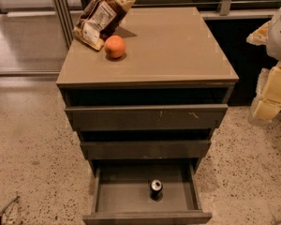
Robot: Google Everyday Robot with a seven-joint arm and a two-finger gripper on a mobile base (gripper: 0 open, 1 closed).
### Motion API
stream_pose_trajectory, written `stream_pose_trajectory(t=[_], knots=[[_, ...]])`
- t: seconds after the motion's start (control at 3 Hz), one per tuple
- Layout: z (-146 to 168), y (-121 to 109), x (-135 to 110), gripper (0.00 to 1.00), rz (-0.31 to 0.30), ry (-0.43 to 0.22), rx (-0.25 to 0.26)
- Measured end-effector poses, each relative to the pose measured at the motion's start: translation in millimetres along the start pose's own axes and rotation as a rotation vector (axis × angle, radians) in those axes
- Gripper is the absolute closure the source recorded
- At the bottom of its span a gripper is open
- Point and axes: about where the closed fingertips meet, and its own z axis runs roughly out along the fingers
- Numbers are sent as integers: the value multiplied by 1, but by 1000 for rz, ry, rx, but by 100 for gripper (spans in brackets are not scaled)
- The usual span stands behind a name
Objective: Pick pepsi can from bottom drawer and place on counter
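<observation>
Speckled floor around the cabinet. Bottom drawer is pulled out of the cabinet at its base. Can stands upright inside it, about mid-width, silver top up, touching no wall. Table on top of the cabinet carries an orange at its left, with a bag just behind. Gripper sits off the cabinet's right side, higher than its top, well apart from the can. The jaws are spread.
</observation>
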Motion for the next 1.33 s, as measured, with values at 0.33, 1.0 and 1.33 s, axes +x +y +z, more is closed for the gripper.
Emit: stream_pose_trajectory(t=[0.33,1.0,1.33], knots=[[0,0,0,0,0,0,0],[52,13,-2,42,33,-69,-15],[125,35,-7,65,65,-160,-69]])
